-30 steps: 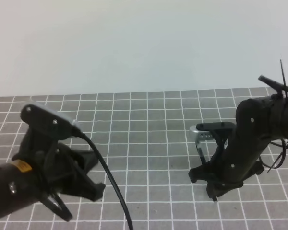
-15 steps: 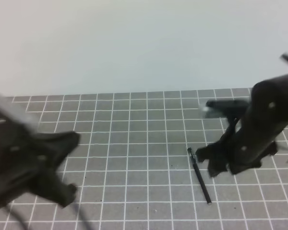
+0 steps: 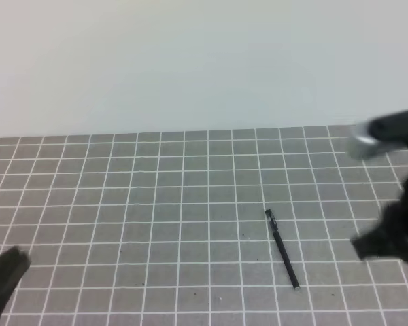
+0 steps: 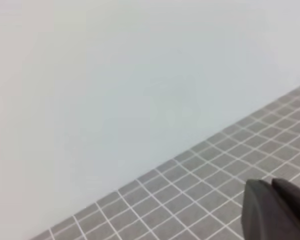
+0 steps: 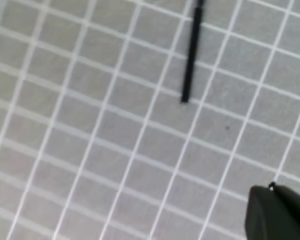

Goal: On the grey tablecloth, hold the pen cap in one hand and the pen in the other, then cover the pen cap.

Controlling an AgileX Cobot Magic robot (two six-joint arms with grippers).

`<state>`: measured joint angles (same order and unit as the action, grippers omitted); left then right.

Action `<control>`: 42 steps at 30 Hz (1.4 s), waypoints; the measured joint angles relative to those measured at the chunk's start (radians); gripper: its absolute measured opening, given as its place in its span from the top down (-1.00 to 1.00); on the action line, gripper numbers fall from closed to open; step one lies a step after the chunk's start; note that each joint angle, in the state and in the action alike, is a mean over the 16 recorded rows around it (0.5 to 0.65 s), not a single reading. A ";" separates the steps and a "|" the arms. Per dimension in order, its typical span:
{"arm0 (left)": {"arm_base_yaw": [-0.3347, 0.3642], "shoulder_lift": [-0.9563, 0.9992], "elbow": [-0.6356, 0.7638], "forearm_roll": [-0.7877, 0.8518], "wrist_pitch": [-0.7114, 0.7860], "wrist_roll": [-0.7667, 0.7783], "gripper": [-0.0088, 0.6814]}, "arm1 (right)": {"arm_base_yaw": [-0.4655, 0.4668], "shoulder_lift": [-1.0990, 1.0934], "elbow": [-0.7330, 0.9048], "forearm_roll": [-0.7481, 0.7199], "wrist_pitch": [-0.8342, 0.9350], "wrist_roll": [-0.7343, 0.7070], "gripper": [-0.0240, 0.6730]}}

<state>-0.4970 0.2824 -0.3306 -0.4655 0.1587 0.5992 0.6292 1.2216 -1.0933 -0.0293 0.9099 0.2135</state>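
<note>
Exterior high: capped pen (image 3: pixel 281 249) lies released on cloth (image 3: pixel 156 204); both end effectors pressed together, empty; retreat next.

Grey tablecloth (image 3: pixel 122 204) under a lone black pen (image 3: pixel 282 250)

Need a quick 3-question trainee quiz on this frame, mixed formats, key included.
1. True or false: the slim black pen lies flat on the grey gridded tablecloth.
2. Which arm is nearer the pen in the high view? A) left arm B) right arm
3. Fill in: no gripper is ____ the pen.

Key: 1 true. 2 B: the right arm is at the right edge, the left arm far off at the lower left corner. 3 holding.
</note>
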 joint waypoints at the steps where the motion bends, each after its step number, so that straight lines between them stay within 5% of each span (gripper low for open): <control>1: 0.000 -0.032 0.013 -0.001 0.003 0.000 0.97 | 0.014 -0.039 0.027 -0.003 -0.002 0.001 0.89; 15: 0.000 -0.263 0.064 -0.019 0.059 0.000 0.97 | 0.114 -0.608 0.458 -0.065 -0.140 0.000 0.94; 25: 0.026 -0.269 0.064 -0.030 0.067 0.000 0.97 | 0.115 -0.826 0.571 -0.144 -0.156 -0.002 0.94; 34: 0.197 -0.270 0.064 -0.030 0.069 0.000 0.97 | 0.063 -0.876 0.602 -0.202 -0.207 -0.030 0.94; 42: 0.409 -0.271 0.064 -0.029 0.075 0.000 0.97 | -0.166 -0.949 0.751 -0.249 -0.467 -0.054 0.94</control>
<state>-0.0877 0.0118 -0.2670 -0.4944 0.2335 0.5993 0.4634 0.2721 -0.3424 -0.2785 0.4431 0.1591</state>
